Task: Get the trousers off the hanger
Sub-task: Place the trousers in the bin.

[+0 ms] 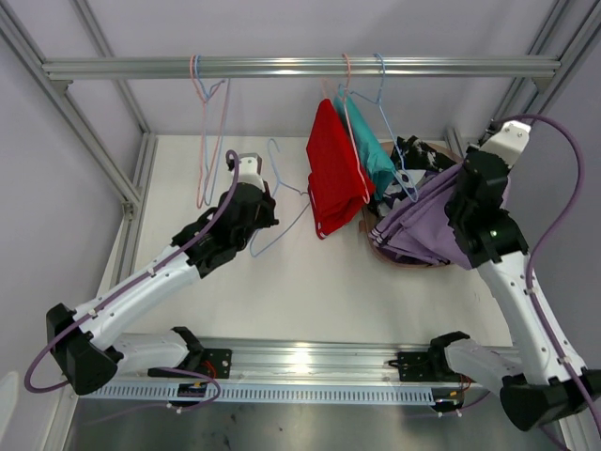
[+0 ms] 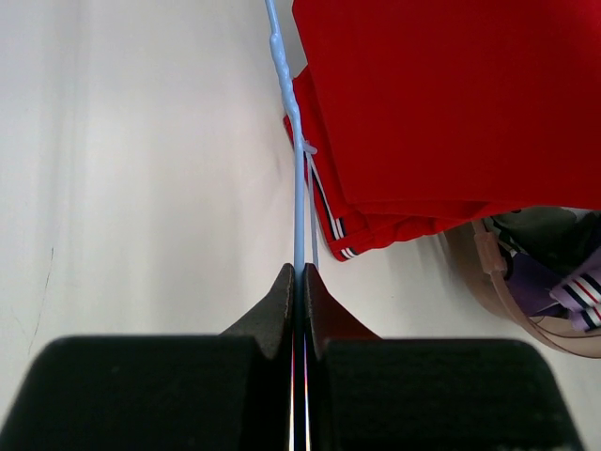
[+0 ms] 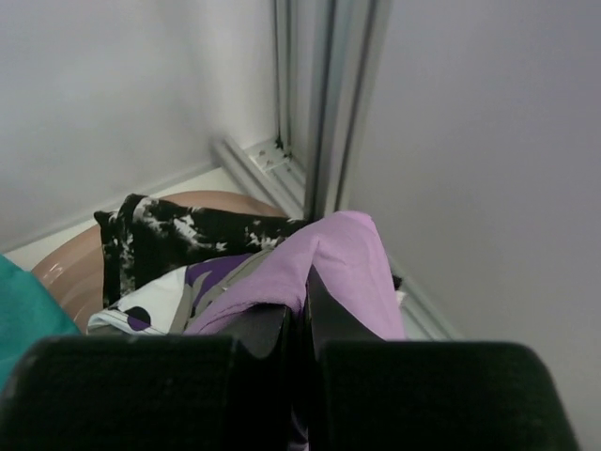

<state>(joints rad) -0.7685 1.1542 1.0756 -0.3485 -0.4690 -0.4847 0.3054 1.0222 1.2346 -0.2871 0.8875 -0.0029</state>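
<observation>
Top external view: about halfway, I reckon. The red trousers (image 1: 333, 174) and teal trousers (image 1: 373, 146) hang on the rail (image 1: 282, 67). Left pincer (image 2: 299, 274) is clenched on a blue hanger (image 2: 298, 160) mid-surface. Right pincer (image 3: 299, 287) grips the lilac trousers (image 3: 343, 254) over the basket (image 3: 66, 258) in the far right corner.

Left wrist: red trousers (image 2: 451, 103) cut off top and right; blue hanger (image 2: 299, 188) runs off top edge; basket (image 2: 493, 282) clipped at right.
Right wrist: teal trousers (image 3: 23, 310) cut by left edge; lilac trousers (image 3: 343, 263), lower part hidden behind right gripper (image 3: 299, 303).
</observation>
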